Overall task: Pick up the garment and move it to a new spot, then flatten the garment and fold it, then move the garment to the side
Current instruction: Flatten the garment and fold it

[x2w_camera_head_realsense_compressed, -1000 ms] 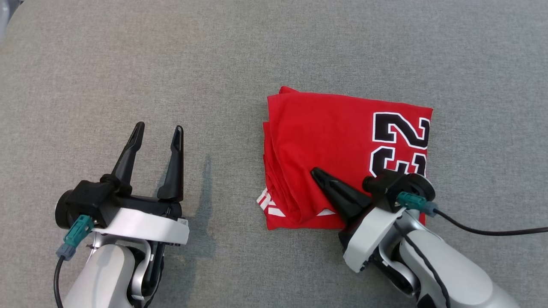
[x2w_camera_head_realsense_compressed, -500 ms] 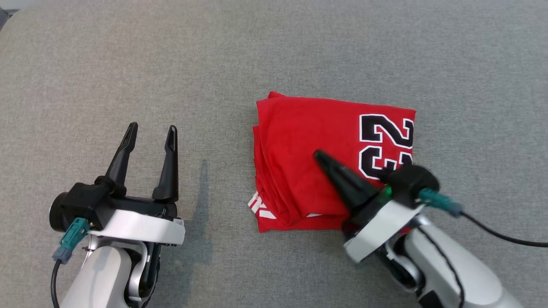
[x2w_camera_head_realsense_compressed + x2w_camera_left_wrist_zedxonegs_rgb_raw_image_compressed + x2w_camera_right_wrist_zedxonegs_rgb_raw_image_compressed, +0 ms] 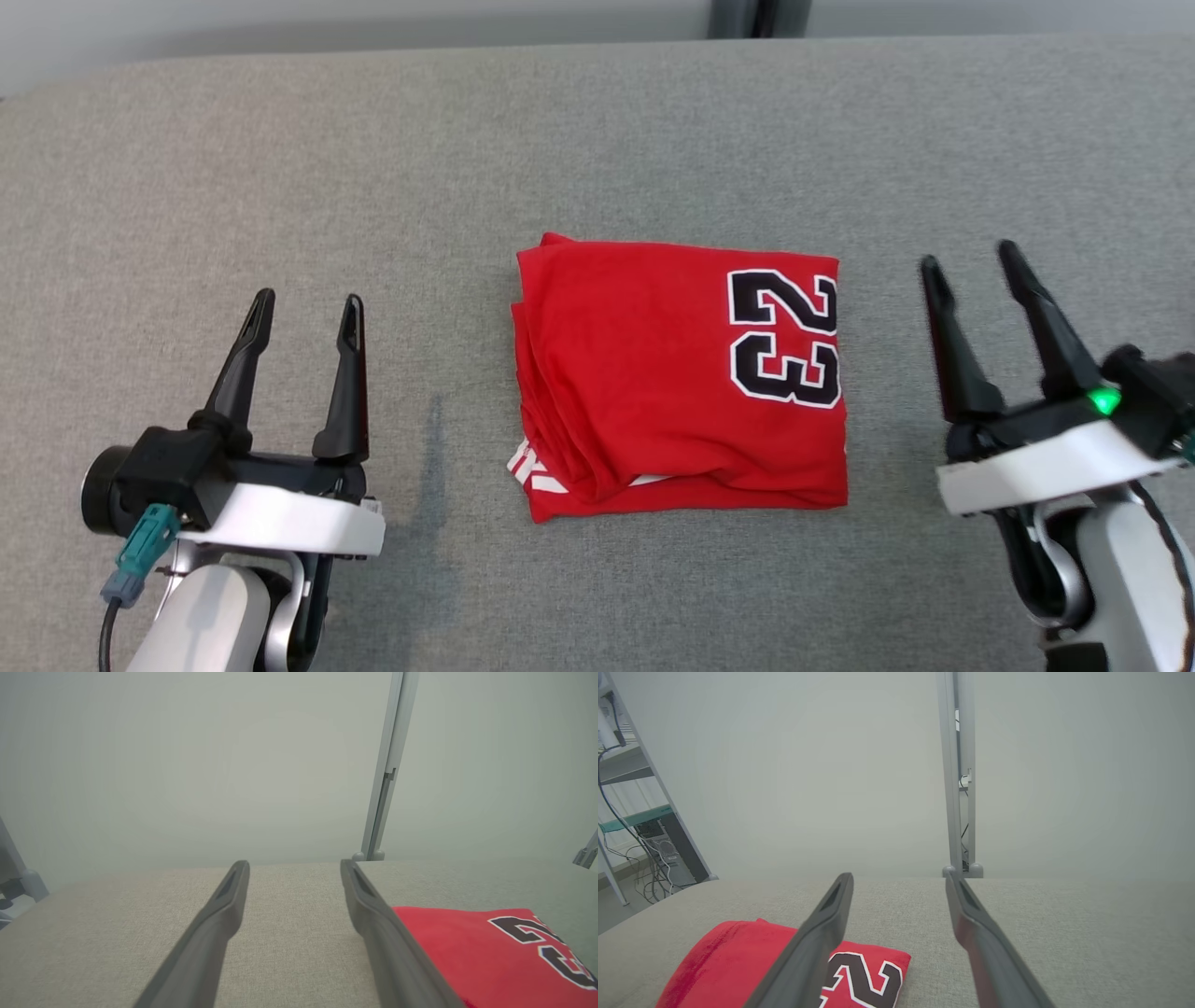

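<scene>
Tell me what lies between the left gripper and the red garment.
Nothing but bare grey cloth surface, in the head view, between the left gripper and the garment.

The left gripper (image 3: 308,299) has its two dark fingers spread apart and empty, pointing forward and leaning slightly toward the other arm, with the pale forearm behind its wrist. The right gripper (image 3: 966,257) is also spread and empty, fingers forward and leaning inward, a green light glowing at its wrist.
</scene>
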`<state>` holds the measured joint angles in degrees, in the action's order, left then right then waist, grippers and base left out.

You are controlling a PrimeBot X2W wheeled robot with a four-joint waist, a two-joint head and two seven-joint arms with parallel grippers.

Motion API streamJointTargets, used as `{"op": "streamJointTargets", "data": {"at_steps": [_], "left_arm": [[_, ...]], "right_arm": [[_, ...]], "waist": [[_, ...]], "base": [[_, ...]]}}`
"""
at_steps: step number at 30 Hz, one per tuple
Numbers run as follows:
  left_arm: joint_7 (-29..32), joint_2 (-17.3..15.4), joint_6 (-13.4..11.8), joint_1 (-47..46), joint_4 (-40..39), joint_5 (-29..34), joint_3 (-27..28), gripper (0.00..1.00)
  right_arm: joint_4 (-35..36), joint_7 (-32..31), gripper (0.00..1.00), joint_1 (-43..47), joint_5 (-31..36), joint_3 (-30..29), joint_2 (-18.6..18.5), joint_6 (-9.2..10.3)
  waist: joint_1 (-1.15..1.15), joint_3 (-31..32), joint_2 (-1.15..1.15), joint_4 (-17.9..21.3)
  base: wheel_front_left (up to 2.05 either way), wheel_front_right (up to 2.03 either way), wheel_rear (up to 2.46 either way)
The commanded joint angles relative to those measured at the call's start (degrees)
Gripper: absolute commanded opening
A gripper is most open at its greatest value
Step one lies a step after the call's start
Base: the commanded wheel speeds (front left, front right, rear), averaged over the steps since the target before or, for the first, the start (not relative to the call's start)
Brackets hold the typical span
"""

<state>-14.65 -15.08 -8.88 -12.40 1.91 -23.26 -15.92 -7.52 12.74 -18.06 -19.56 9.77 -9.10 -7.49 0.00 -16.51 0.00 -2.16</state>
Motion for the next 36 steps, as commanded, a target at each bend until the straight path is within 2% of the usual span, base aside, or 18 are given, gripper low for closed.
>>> {"op": "streamJointTargets", "data": {"at_steps": [1, 3, 7, 23, 36], "left_arm": [[0.17, -0.47, -0.41, 0.74, -0.38, 0.32, 0.22, 1.00], [0.49, -1.09, -0.92, 2.24, -1.16, 0.27, 0.36, 1.00], [0.94, -1.66, -1.33, 4.29, -1.76, -0.15, 0.41, 1.00], [3.31, -3.22, -2.77, 11.19, -2.38, -1.15, 0.01, 1.00], [4.01, -5.19, -2.68, 14.82, -3.51, -3.51, 1.72, 1.00]], "right_arm": [[0.82, -0.52, 1.00, 1.68, 0.93, -2.05, 0.14, 0.00], [2.50, -1.85, 1.00, 5.46, 2.41, -6.45, 0.68, 0.00], [3.61, -3.14, 1.00, 8.77, 3.16, -8.40, 1.31, 0.00], [6.38, -7.17, 1.00, 17.82, 4.18, -10.09, 1.96, 0.00], [8.84, -9.27, 1.00, 21.82, 4.38, -11.79, 2.67, 0.00]], "waist": [[0.00, 1.00, 0.00, 0.76], [0.00, 2.88, 0.00, 1.72], [0.00, 5.27, 0.00, 2.66], [0.00, 14.17, 0.00, 3.71], [0.00, 16.87, 0.00, 2.83]], "base": [[0.00, 0.00, 0.00], [0.00, 0.00, 0.00], [0.00, 0.00, 0.00], [0.00, 0.00, 0.00], [0.00, 0.00, 0.00]]}}
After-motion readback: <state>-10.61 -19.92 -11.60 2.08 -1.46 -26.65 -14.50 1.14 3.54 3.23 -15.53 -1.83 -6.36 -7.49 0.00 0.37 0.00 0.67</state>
